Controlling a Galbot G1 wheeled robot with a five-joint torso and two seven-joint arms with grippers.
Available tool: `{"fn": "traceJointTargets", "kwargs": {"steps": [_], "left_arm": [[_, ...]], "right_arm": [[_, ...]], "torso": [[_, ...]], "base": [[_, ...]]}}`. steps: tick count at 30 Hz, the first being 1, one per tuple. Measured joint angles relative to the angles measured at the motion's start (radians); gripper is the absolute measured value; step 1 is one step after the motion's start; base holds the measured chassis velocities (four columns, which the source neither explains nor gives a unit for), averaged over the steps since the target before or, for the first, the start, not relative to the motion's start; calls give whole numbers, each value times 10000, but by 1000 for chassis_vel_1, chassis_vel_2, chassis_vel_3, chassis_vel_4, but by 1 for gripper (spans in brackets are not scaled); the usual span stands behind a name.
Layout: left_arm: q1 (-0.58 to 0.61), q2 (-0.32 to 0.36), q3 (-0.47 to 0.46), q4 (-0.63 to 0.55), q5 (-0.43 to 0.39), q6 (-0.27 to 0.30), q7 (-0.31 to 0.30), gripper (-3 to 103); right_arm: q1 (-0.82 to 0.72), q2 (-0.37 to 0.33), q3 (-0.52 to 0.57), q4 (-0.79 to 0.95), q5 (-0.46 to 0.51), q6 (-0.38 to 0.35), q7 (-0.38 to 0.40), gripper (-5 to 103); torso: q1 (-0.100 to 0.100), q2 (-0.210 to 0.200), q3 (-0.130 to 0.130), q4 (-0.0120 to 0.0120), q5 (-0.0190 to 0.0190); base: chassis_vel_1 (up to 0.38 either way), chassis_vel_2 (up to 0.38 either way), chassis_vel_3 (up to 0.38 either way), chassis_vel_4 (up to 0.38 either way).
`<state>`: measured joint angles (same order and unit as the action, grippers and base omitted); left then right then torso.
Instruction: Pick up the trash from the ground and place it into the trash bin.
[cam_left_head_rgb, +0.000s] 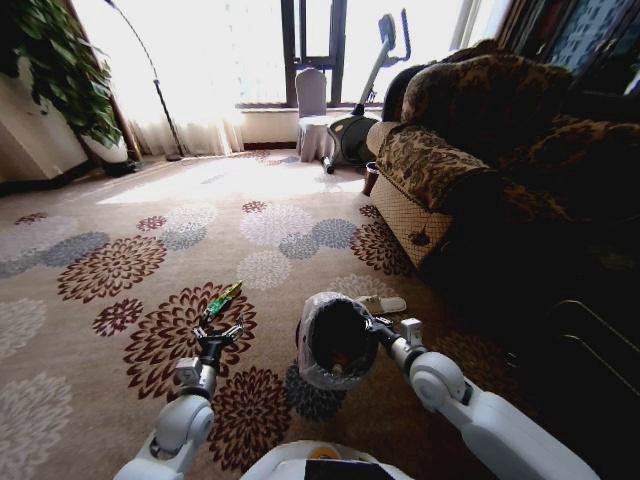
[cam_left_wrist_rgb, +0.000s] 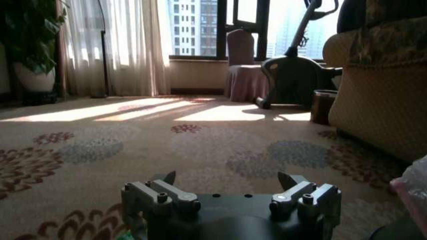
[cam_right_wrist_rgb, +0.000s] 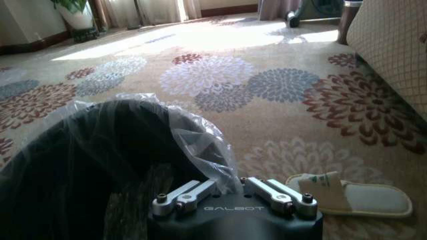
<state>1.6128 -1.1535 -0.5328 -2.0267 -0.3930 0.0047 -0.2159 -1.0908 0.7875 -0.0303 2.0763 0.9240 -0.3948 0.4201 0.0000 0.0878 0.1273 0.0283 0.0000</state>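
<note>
A green foil wrapper, a piece of the trash, lies on the flowered carpet. My left gripper hovers just short of it, open with nothing between the fingers; the left wrist view shows that gripper with its jaws spread wide above the carpet. The trash bin, black with a clear plastic liner, is tipped so its mouth faces me, and something small and reddish lies inside. My right gripper is shut on the bin's rim. In the right wrist view, that gripper pinches the liner edge of the bin.
A pale slipper lies just beyond the bin. A patterned sofa fills the right side. A covered chair, an exercise machine and a potted plant stand far off by the window. Open carpet stretches left and ahead.
</note>
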Motion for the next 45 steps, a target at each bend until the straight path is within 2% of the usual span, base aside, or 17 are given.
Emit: {"fn": "traceJointTargets", "kwargs": {"steps": [12, 15, 16, 18, 22, 32, 33, 35, 36, 39, 41, 42, 45], "left_arm": [[-17, -7, 19, -13, 61, -54, 64, 100], [-26, -169, 160, 484, 1021, -1248, 144, 100], [-26, -169, 160, 484, 1021, -1248, 144, 100], [-36, -221, 208, 644, 1359, -1671, 175, 100], [-41, -230, 218, 675, 1418, -1750, 182, 100], [-43, -226, 220, 676, 1414, -1765, 206, 100], [-46, -222, 214, 680, 1419, -1884, 327, 102], [-68, -176, 146, 712, 1430, -2388, 852, 96], [-68, -176, 146, 712, 1430, -2388, 852, 96], [-122, -56, -19, 785, 1450, -3601, 2125, 99], [-132, -45, -30, 793, 1469, -3735, 2236, 100], [-282, -139, 35, 830, 1693, -4083, 2116, 100], [-237, -261, 85, 891, 1936, -4029, 1693, 100]], "right_arm": [[-314, -6, 309, 75, -37, 132, -75, 0], [-346, 8, 309, 59, -220, 294, -232, 0], [-346, 8, 309, 59, -220, 294, -232, 0], [-389, 44, 276, 14, -622, 632, -430, 0], [-445, 47, 275, 34, -990, 990, -654, 0], [-736, 4, 514, 114, -1150, 1112, -1025, 0], [-833, 21, 554, 86, -1250, 1175, -1127, 0], [-1007, 89, 608, 68, -1420, 1260, -1248, 0], [-1007, 89, 608, 68, -1420, 1260, -1248, 0], [-1235, 191, 722, 167, -1505, 1368, -1209, 0], [-1252, 191, 747, 189, -1500, 1381, -1200, 0], [-1280, 171, 819, 259, -1487, 1399, -1151, 0], [-1310, 35, 955, 404, -1569, 1261, -1074, 0]], "torso": [[0, 0, 0, 0, 0], [0, 0, 0, 1, -2], [0, 0, 0, 1, -2], [0, 0, 1, 0, 0], [0, 0, 1, 0, 1], [0, 0, 1, 1, 0], [0, 0, 1, 1, -2], [0, 0, 1, 0, -1], [0, 0, 1, 0, -1], [0, 0, 1, 0, 0], [0, 0, 1, 0, 1], [0, 0, 0, 0, 1], [0, 0, 1, -1, -1]], "base": [[0, 0, 0, 0], [0, 0, 0, 0], [0, 0, 0, 0], [0, 0, 0, 0], [0, 0, 0, 0], [0, 0, 0, 0], [0, 0, 0, 0], [0, 0, 0, 0], [0, 0, 0, 0], [0, 0, 0, 0], [0, 0, 0, 0], [0, 0, 0, 0], [0, 0, 0, 0]]}}
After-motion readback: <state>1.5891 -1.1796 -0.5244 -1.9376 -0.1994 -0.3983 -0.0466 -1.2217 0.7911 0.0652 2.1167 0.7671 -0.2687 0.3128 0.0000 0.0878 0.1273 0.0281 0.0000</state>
